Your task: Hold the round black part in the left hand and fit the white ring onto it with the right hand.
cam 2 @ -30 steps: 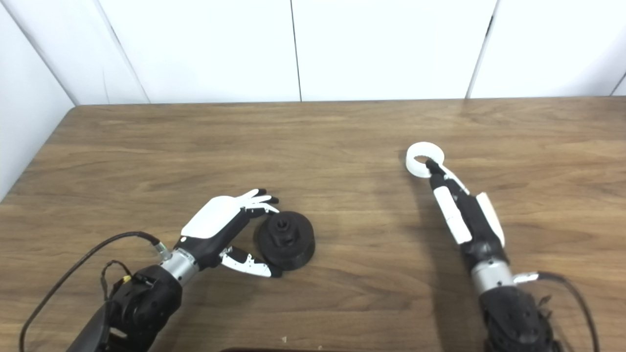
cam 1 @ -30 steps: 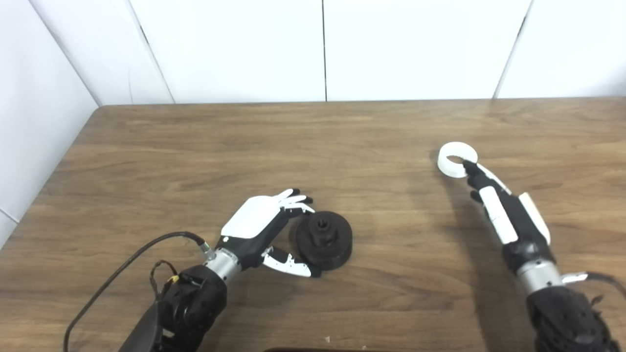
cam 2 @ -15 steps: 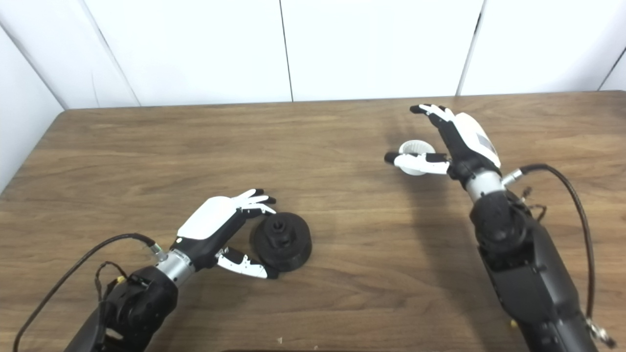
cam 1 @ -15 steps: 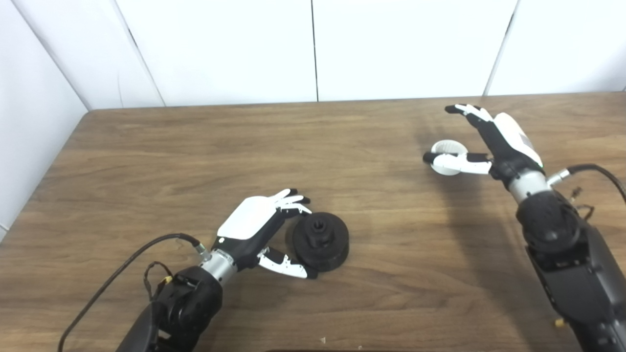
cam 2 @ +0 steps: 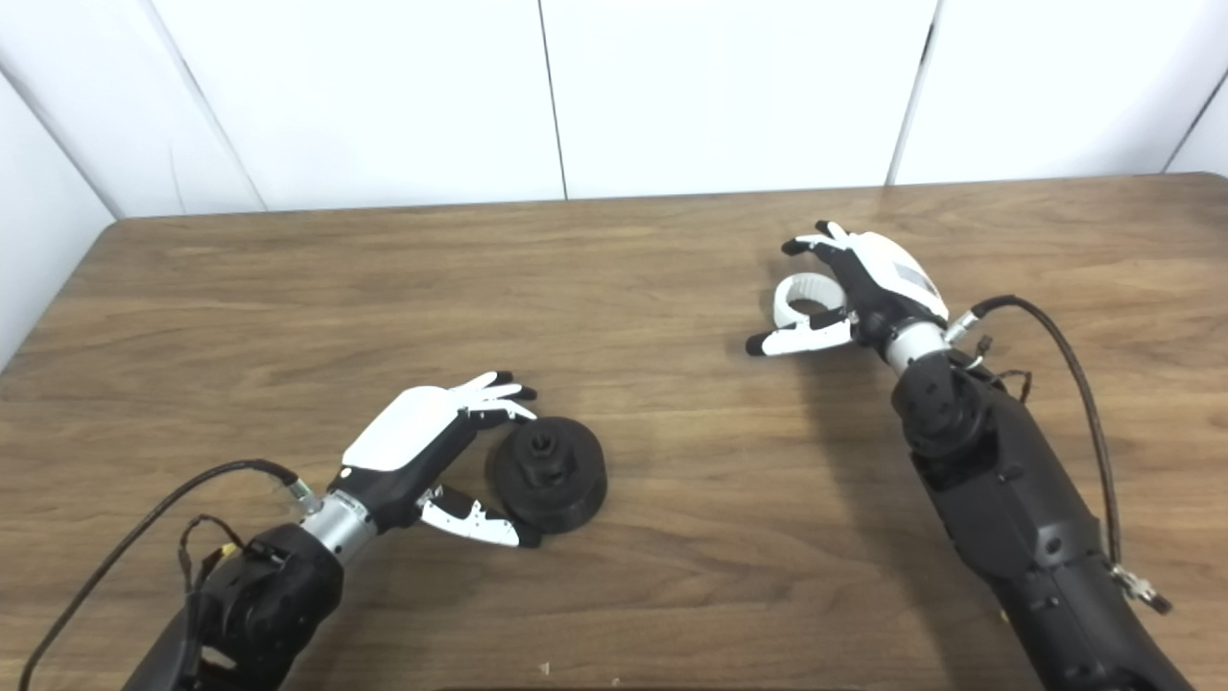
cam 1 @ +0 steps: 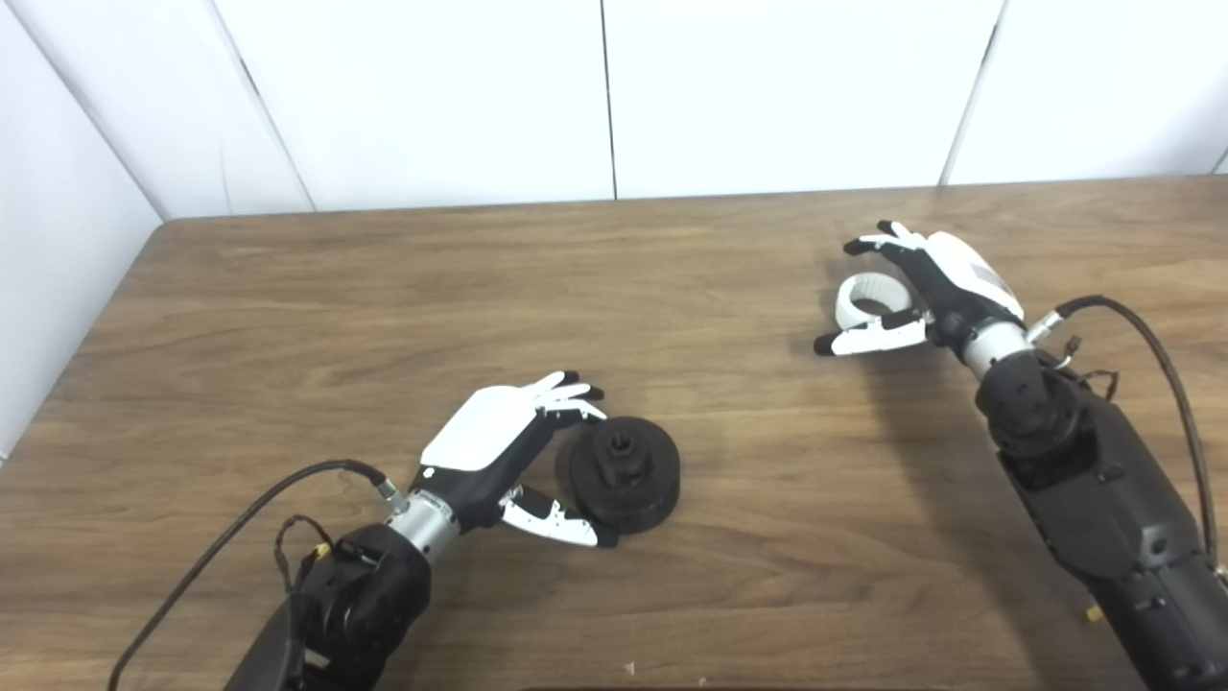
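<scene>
Your left hand (cam 1: 499,446) cups the round black part (cam 1: 624,470), fingers apart; your right hand (cam 1: 921,288) brackets the white ring (cam 1: 863,297), grip unclear.

Wooden table (cam 1: 403,288), brown w/ darker grain streaks running left-right, fills most of the view. Far-left corner rounded; far edge runs straight across. Behind it: white wall panels (cam 1: 422,96), smooth, split by thin dark vertical seams, one approx. centre, others slanting at left & right. Another white panel (cam 1: 48,240) runs along the table's left side, toward the near left. Light is even & bright, soft shadows on the tabletop, faint sheen at far right. Tiny pale speck (cam 1: 628,666) on the wood nr the near edge.
</scene>
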